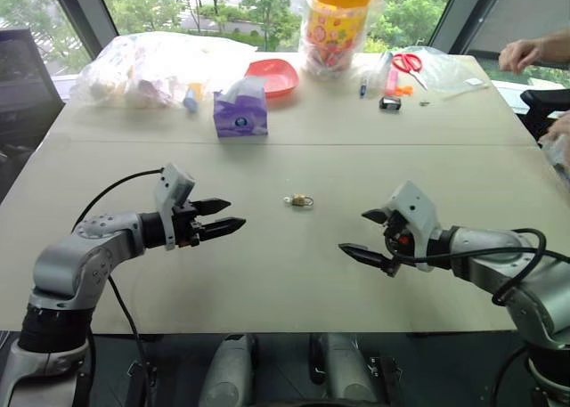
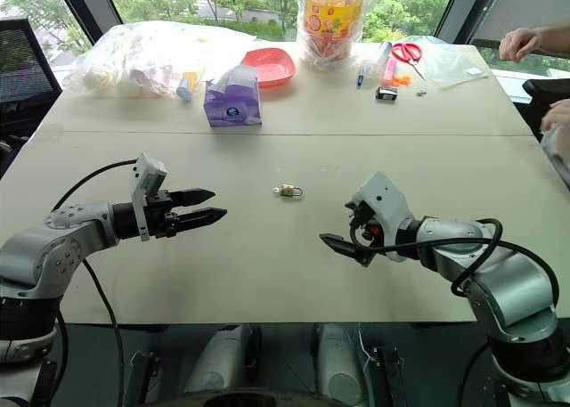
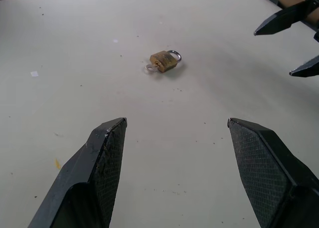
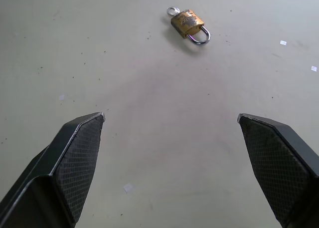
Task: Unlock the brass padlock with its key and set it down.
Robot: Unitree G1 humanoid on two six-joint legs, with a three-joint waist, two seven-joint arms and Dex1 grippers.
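Both grippers, left [image 1: 221, 218] and right [image 1: 367, 233], hung wide and empty, flanking the padlock [image 1: 301, 199].
Approach step: next, one must pinch the lock, the other its key [image 3: 150, 68].

Large pale beige table [image 1: 294, 291], a seam running across it in the upper third of the frame. Behind its far edge, full-width windows [image 1: 147, 2] with dark slanted frames [image 1: 76, 11]; green trees outside, even daylight. Black chair back [image 1: 20, 77] at upper left. Dark floor [image 1: 178, 358] visible below the near table edge. Grey wall panel [image 1: 525, 11] at upper right.
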